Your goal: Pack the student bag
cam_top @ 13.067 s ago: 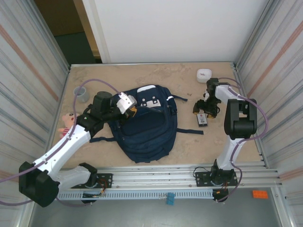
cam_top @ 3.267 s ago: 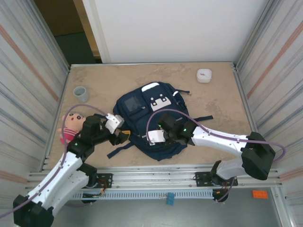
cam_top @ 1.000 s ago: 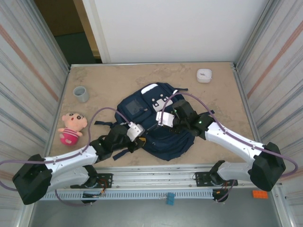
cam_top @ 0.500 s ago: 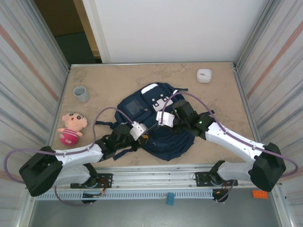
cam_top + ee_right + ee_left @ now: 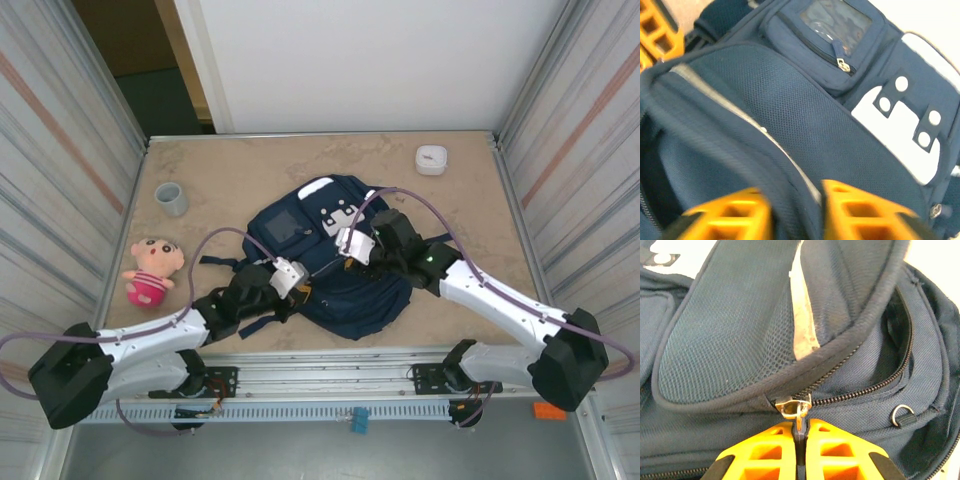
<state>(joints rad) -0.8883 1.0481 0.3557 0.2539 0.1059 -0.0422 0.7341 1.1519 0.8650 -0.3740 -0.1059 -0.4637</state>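
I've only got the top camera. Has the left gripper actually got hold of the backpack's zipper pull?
Observer: Yes, the left wrist view shows the left gripper shut on the metal zipper pull.
Operator: Is that zip open yet?
Observer: Partly: beyond the slider the teeth are parted, and the flap of the student bag stands raised.
Operator: And the right gripper?
Observer: The flap's edge runs between the fingers of the right gripper; whether they pinch it, I cannot tell.

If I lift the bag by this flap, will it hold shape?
Probably not: the flap of the student bag curls softly where it lies between the right gripper's fingers, so it likely sags. The small metal zipper pull in the left gripper may slip.
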